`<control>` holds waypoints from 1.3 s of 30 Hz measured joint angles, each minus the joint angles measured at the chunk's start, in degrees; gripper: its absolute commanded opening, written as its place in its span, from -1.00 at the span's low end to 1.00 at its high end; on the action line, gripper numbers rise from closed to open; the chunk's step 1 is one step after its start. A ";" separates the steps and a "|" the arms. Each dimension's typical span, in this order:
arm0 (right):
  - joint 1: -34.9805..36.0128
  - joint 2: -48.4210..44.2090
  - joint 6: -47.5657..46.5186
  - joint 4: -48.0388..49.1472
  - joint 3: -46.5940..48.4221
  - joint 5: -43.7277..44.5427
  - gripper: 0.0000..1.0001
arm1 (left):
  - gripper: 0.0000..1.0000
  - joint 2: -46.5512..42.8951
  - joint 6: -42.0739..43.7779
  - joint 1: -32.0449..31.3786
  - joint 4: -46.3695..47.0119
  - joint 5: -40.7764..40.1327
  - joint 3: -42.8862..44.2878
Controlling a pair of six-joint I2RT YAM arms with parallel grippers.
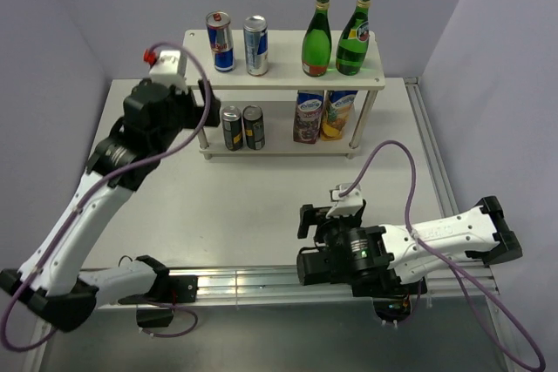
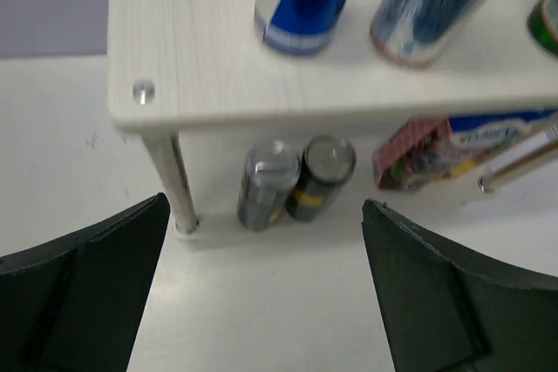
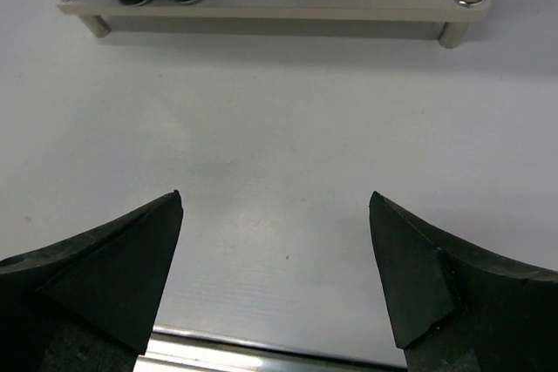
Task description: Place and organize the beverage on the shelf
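The cream two-tier shelf [image 1: 283, 84] stands at the back. Its top board holds a blue-red can [image 1: 220, 41], a silver can [image 1: 255, 44] and two green bottles [image 1: 316, 38] [image 1: 353, 37]. The lower board holds two dark cans [image 1: 232, 127] [image 1: 253, 126] and two juice cartons [image 1: 308, 117]. My left gripper [image 1: 207, 98] is open and empty beside the shelf's left end, above the table. In the left wrist view my left gripper [image 2: 266, 215] has the dark cans [image 2: 267, 184] ahead. My right gripper [image 1: 316, 217] is open and empty, well above the near table. In the right wrist view it [image 3: 275, 202] points at bare table.
A metal rail [image 1: 261, 283] runs along the table's near edge. A grey wall rises behind the shelf and another along the right. The shelf's white legs [image 2: 179, 189] stand close to my left fingers [image 2: 131, 241].
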 measured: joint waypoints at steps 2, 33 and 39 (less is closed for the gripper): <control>-0.39 0.46 -6.56 2.32 3.98 -1.07 0.92 | 0.99 -6.78 -2.62 0.00 -0.63 0.96 -8.07; -4.90 -15.26 -74.97 31.54 39.87 1.60 1.00 | 0.99 -22.97 -4.24 0.00 -3.61 3.23 -5.86; -4.90 -15.21 -75.84 32.06 38.84 1.66 1.00 | 0.99 -22.97 -3.54 0.00 -1.84 2.95 -9.29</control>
